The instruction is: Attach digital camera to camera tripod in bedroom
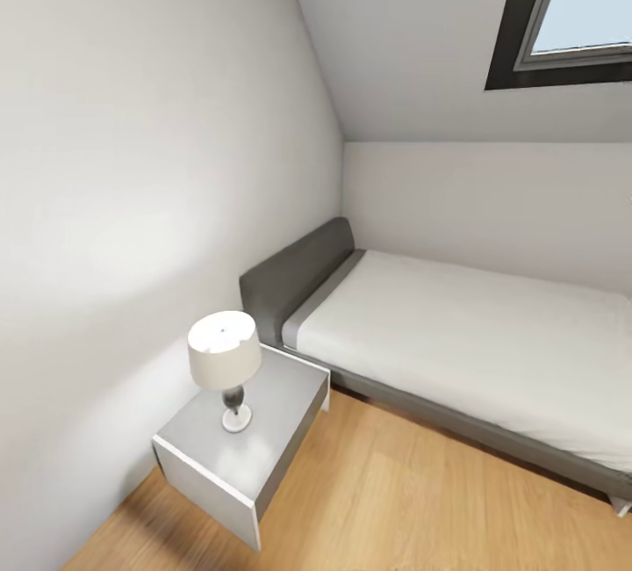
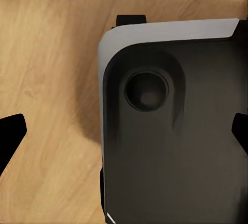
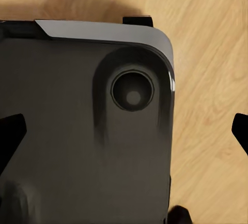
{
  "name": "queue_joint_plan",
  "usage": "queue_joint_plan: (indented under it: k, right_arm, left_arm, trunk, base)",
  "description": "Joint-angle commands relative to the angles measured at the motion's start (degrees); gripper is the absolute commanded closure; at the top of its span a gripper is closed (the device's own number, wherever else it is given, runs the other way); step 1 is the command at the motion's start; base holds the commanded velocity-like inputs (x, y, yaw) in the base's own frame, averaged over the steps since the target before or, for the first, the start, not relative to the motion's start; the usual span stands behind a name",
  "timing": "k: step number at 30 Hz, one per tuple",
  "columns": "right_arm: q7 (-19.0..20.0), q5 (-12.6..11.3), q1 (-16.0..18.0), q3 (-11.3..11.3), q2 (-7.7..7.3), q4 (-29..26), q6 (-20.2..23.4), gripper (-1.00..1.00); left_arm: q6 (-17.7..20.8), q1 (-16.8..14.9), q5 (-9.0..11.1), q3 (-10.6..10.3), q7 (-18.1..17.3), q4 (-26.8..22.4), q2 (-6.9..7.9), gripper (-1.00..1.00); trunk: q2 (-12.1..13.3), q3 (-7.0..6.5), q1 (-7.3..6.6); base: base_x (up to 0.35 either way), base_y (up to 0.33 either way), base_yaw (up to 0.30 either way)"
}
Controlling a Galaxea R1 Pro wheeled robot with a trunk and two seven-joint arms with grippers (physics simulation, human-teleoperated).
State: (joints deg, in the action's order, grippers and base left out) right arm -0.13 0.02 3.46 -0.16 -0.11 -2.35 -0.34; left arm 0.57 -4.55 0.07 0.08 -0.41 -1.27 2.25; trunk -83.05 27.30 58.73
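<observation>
A corner of the bedroom [image 1: 412, 70] is seen from the head view: a grey bed [image 1: 456, 334] with a white mattress lies along the far wall under a dark-framed skylight [image 1: 562, 13], and a grey nightstand [image 1: 263, 439] carrying a white-shaded table lamp [image 1: 225, 365] stands just beside the bed's headboard on the light wood floor [image 1: 395, 501]. Neither the digital camera nor the camera tripod can be made out in this corner, so which way either lies from the jaws, how its long axis runs, and which arm is nearer cannot be told; a turn of the base or head is judged to be needed first. In the left wrist view the left gripper [image 2: 124, 131] hangs over the robot's dark base [image 2: 175, 146] and the floor, its black fingertips [image 2: 11, 131] spread wide with nothing between them. The right gripper [image 3: 124, 131] is likewise held wide apart and empty above the base.
</observation>
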Motion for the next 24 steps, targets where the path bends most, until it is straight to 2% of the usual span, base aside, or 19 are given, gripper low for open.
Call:
queue_joint_plan:
  k: [1, 12, 14, 15, 20, 23, 24]
  right_arm:
    - [-0.03, -0.01, 0.05, -0.01, -0.02, -0.24, -0.03, -1.0]
    - [-0.04, -0.25, 0.22, -0.05, -0.54, -0.82, 0.04, -1.0]
    - [-0.04, -0.33, 0.4, -0.07, -0.89, -0.88, 0.09, -1.0]
    - [-0.01, -0.44, 0.87, -0.09, -1.4, -1.04, 0.13, -1.0]
    - [-0.03, -0.5, 1.46, -0.1, -1.96, -1.17, 0.13, -1.0]
    - [-0.09, -0.56, 2.0, -0.15, -2.95, -1.26, 0.1, -1.0]
    - [-0.09, -0.56, 2.0, -0.15, -2.95, -1.26, 0.1, -1.0]
  left_arm:
    - [0.09, -0.43, 0.01, 0.01, -0.04, -0.05, 0.02, -1.0]
    - [0.68, -3.21, 0.02, 0.01, -0.07, -0.05, -0.26, -1.0]
    - [1.61, -4.03, 0.02, 0.01, -0.08, -0.05, -0.42, -1.0]
    - [3.38, -5.35, 0.02, 0.01, -0.1, -0.06, -0.74, -1.0]
    - [5.15, -7.37, -0.07, 0.01, -0.07, -0.11, -1.33, -1.0]
    - [7.0, -10.09, -0.12, -0.02, -0.07, -0.12, -1.86, -1.0]
    - [7.0, -10.09, -0.12, -0.02, -0.07, -0.12, -1.86, -1.0]
  trunk:
    - [-0.03, 0.1, 0.0]
    - [-0.03, 0.47, 0.0]
    - [-0.03, 0.54, 0.0]
    - [-0.03, 0.58, 0.0]
    - [-0.03, 0.75, 0.0]
    - [-0.03, 0.86, 0.0]
    - [-0.03, 0.89, 0.0]
  base:
    - [0.0, 0.0, -0.258]
    - [0.0, 0.0, -0.258]
    - [0.0, 0.0, -0.259]
    - [0.0, 0.0, -0.259]
    - [0.0, 0.0, -0.259]
    - [0.0, 0.0, -0.259]
    - [0.0, 0.0, -0.259]
